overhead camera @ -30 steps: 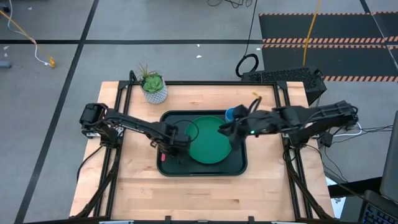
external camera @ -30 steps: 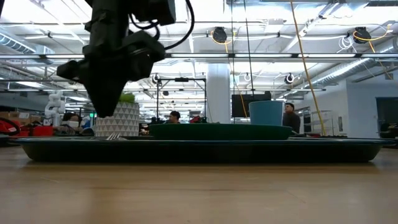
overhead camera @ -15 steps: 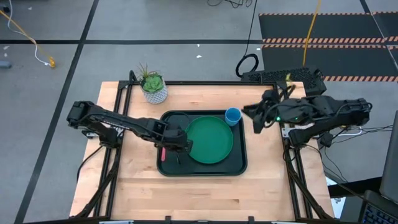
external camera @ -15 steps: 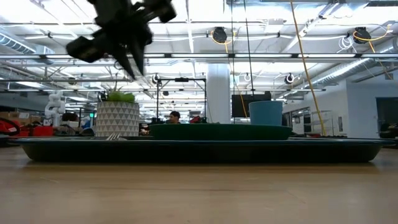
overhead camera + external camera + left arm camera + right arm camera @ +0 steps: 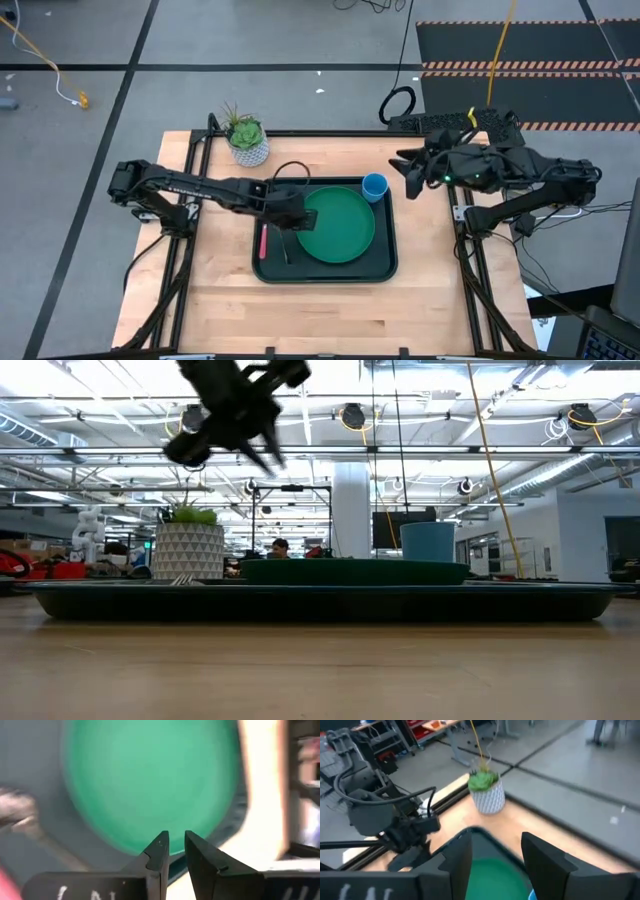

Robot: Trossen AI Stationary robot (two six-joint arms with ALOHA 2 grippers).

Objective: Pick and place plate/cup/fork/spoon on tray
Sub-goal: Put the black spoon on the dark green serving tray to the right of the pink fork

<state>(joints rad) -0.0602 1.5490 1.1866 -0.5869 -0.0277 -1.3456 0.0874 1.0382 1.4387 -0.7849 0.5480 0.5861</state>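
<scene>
The dark tray (image 5: 390, 265) holds the green plate (image 5: 340, 228), with the light-blue cup (image 5: 375, 186) upright in its far right corner. On its left part lie the pink-handled fork (image 5: 263, 241) and, beside it, the spoon (image 5: 285, 247). My left gripper (image 5: 302, 220) hangs above the plate's left edge, high over the tray in the low view (image 5: 272, 458). Its fingers stand a narrow gap apart (image 5: 176, 840) with nothing between them. My right gripper (image 5: 402, 172) is open and empty (image 5: 496, 845), off the tray's far right corner, beyond the cup.
A white speckled plant pot (image 5: 247, 142) stands at the table's far left, beyond the tray. Bare wood lies in front of the tray and on both sides of it. Black frame rails run along the table's edges.
My left gripper has risen from the tray's left part, where the fork lies, and has tipped from pointing down toward level, ending over the plate's left edge. My right gripper has drawn back from over the plate and cup toward the table's right far side. The fork stays on the tray.
</scene>
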